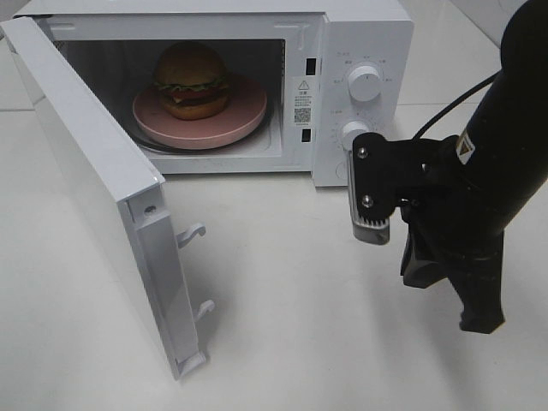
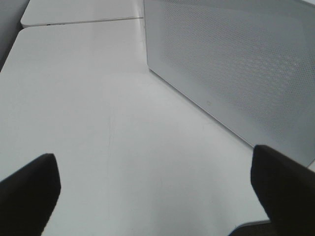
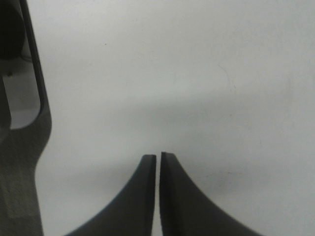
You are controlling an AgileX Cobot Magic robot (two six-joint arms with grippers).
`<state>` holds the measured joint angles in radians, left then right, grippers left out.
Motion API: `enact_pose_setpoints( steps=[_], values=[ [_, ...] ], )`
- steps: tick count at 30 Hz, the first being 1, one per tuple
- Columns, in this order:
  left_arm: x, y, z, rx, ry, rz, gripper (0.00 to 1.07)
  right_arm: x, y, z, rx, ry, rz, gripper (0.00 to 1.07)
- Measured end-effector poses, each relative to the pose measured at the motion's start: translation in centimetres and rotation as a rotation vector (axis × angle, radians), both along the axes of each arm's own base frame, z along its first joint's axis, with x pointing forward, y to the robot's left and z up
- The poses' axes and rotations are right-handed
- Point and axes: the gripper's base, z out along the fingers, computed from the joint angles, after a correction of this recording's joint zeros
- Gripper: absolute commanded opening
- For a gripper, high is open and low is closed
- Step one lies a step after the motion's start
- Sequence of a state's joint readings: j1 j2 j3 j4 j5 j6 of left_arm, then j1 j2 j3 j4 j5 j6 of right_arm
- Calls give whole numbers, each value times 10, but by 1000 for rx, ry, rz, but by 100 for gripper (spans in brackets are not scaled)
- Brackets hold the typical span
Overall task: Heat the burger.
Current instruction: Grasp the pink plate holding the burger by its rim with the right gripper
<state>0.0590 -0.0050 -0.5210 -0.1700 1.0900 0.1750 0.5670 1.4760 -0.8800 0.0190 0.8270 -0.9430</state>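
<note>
A: Golden-brown bun, lettuce under it: the burger (image 1: 191,80) sits on the pink plate (image 1: 244,120) inside the microwave (image 1: 360,34), whose door (image 1: 94,188) swings wide.

B: So shutting that door looks next. Push flat near its free edge.

A: Right pincer (image 1: 370,224), before the microwave's dials, is nearly closed, empty. Left pincer (image 2: 152,191) gapes wide outside the door, I think.

B: White surface (image 1: 291,317), bare around the microwave.

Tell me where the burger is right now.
In the exterior high view the burger sits on the pink plate inside the open microwave, near the middle of the cavity, behind the swung-out door.
</note>
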Motion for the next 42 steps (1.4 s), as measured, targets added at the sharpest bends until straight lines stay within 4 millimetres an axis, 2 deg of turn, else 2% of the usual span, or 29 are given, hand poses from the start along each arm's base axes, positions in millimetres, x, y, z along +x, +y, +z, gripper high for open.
enact_pose_setpoints(
  steps=[1,3,4,5,6,8,20,22,23,25,26,27,28,29,30,31,32,33,42],
  values=[
    [0,0,0,0,0,0,98,0,0,0,0,0,0,7],
    [0,0,0,0,0,0,98,0,0,0,-20,-15,160,8],
    [0,0,0,0,0,0,98,0,0,0,-20,-15,160,8],
    [0,0,0,0,0,0,98,0,0,0,-30,-24,259,8],
    [0,0,0,0,0,0,98,0,0,0,-30,-24,259,8],
    [0,0,0,0,0,0,98,0,-1,0,-46,-34,367,9],
    [0,0,0,0,0,0,98,5,-2,1,-83,-89,450,14],
    [0,0,0,0,0,0,98,7,-3,1,-101,-112,463,23],
    [0,0,0,0,0,0,98,7,-3,1,-101,-112,463,23],
    [0,0,0,0,0,0,98,11,-1,2,-91,-162,453,39],
    [0,0,0,0,0,0,98,11,-1,2,-91,-162,453,39],
    [0,0,0,0,0,0,98,14,1,5,-77,-197,435,54],
    [0,0,0,0,0,0,98,14,1,5,-77,-197,435,54],
    [0,0,0,0,0,0,98,19,2,9,-67,-236,417,71],
    [0,0,0,0,0,0,98,20,4,11,-58,-252,400,80],
    [0,0,0,0,0,0,98,20,4,11,-58,-252,400,80],
    [0,0,0,0,0,0,98,23,5,15,-42,-273,365,93],
    [0,0,0,0,0,0,98,26,7,18,-27,-287,325,101],
    [0,0,0,0,0,0,98,34,11,29,1,-360,291,101]
  ],
)
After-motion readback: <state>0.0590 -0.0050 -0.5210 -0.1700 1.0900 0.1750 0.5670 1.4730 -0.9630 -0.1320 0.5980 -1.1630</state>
